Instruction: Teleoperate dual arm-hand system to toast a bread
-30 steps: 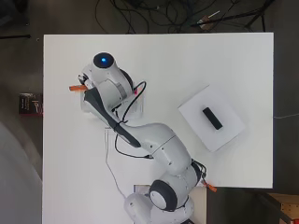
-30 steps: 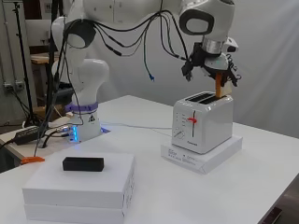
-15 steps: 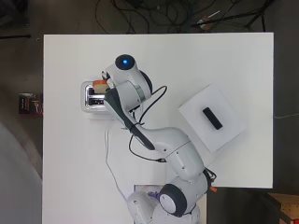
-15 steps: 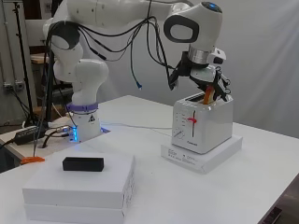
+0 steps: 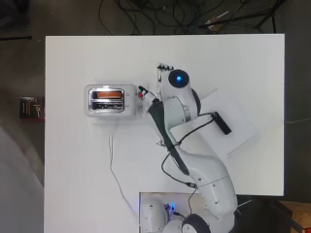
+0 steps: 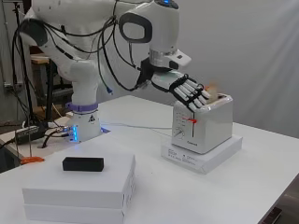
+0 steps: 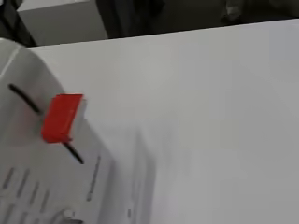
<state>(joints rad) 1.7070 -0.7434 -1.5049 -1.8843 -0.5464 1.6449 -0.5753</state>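
A white toaster (image 5: 111, 108) stands on a flat white box (image 6: 205, 158) at the table's left in the overhead view. A slice of bread (image 5: 107, 94) sits in one of its top slots; in the side view its orange top (image 6: 213, 87) just shows above the toaster (image 6: 208, 126). My hand (image 6: 189, 91) hovers at the toaster's lever end, above the red lever (image 6: 192, 120), its fingers nearly straight and holding nothing. In the wrist view, the red lever (image 7: 60, 116) appears close up in its dark slot on the toaster's front face (image 7: 28, 158).
A stack of white boxes (image 6: 79, 191) carries a black block (image 6: 83, 164) at the table's near side; from overhead the block (image 5: 222, 123) lies right of the arm. A thin cable (image 5: 112, 165) runs from the toaster toward the arm's base (image 6: 84, 126).
The hand brought the bread down from above the toaster into a slot, let go of it, and moved over to the toaster's lever end.
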